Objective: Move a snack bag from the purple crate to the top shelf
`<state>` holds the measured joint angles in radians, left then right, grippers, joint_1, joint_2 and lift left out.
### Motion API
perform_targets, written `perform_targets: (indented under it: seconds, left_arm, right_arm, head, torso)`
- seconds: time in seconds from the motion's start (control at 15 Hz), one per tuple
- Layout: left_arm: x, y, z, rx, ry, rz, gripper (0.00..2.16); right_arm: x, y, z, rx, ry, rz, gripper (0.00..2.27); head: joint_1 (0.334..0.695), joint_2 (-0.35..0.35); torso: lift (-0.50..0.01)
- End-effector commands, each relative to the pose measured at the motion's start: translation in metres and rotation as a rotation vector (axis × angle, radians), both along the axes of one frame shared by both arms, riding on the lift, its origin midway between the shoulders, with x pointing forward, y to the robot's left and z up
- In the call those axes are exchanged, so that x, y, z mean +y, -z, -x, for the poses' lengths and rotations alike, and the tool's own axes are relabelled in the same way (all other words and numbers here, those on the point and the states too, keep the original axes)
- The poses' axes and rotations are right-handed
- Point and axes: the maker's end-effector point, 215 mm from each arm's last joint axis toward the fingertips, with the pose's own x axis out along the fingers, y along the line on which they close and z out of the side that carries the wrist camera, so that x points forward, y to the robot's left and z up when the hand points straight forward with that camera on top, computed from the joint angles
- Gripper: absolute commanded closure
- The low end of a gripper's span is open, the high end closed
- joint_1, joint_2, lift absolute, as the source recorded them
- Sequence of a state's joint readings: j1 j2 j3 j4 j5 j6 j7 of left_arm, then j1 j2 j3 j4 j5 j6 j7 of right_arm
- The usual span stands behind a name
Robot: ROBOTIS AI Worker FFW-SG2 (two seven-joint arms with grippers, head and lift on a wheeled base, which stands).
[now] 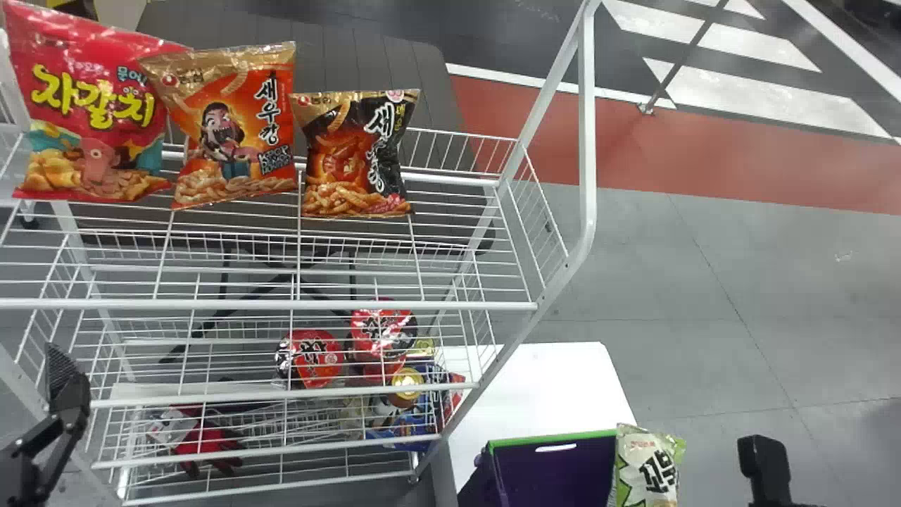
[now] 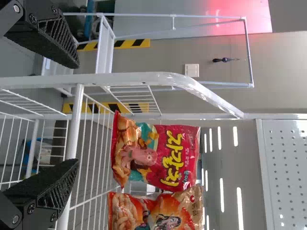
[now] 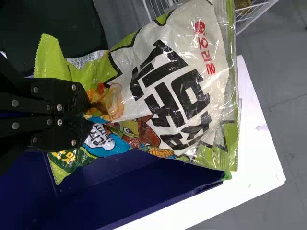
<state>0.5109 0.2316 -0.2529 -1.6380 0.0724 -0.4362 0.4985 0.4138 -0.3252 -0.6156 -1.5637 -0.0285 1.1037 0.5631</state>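
At the head view's bottom right, part of my right gripper (image 1: 766, 465) shows to the right of the green-and-white snack bag (image 1: 644, 470). That bag is by the right side of the purple crate (image 1: 556, 468). In the right wrist view, my right gripper (image 3: 88, 114) is shut on the lower part of the snack bag (image 3: 168, 91), with the purple crate (image 3: 134, 184) behind. My left gripper (image 1: 65, 394) is parked at the head view's lower left, before the rack; in the left wrist view my left gripper (image 2: 77, 113) stands open. The top shelf (image 1: 422, 305) is white wire.
A red bag (image 1: 91, 105), an orange bag (image 1: 232, 134) and a black-and-orange bag (image 1: 355, 155) stand on the top shelf, left to middle. Cup noodles (image 1: 310, 359) sit lower down. The rack's white side post (image 1: 588, 141) rises between shelf and crate side; a white table (image 1: 542, 387) supports the crate.
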Motion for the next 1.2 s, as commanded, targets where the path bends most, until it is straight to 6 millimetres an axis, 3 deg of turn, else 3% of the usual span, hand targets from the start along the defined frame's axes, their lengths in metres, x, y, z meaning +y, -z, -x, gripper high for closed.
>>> perform_targets:
  seconds: [0.0, 0.2, 0.4, 0.8, 1.0, 1.13]
  left_arm:
    - [0.000, 0.000, 0.000, 0.000, 0.000, 0.000, 0.12]
    - [-0.001, 0.000, 0.000, 0.000, 0.002, 0.001, 0.12]
    - [-0.002, 0.000, 0.000, 0.002, 0.004, -0.002, 0.12]
    - [-0.004, -0.001, 0.003, 0.001, 0.005, -0.004, 0.12]
    - [-0.002, 0.000, 0.006, 0.005, -0.002, -0.010, 0.12]
    - [-0.003, -0.002, 0.008, 0.003, -0.002, -0.008, 0.12]
  right_arm:
    - [0.000, -0.001, 0.000, 0.000, 0.001, 0.000, 1.90]
    - [0.000, -0.001, -0.001, -0.003, 0.003, -0.002, 1.89]
    - [0.024, -0.012, -0.004, -0.034, -0.037, -0.018, 1.89]
    - [0.133, -0.065, 0.018, 0.057, -0.038, -0.230, 1.84]
    - [0.169, -0.104, -0.028, -0.081, -0.115, -0.263, 1.84]
    - [0.193, -0.128, -0.052, -0.153, -0.174, -0.260, 1.84]
  head:
    - [0.695, -0.350]
    - [0.695, -0.350]
    - [0.695, -0.350]
    - [0.695, -0.350]
    - [0.695, -0.350]
    - [0.695, -0.300]
  torso:
    - [0.009]
    - [0.010]
    - [0.001]
    - [0.001]
    - [0.001]
    - [0.001]
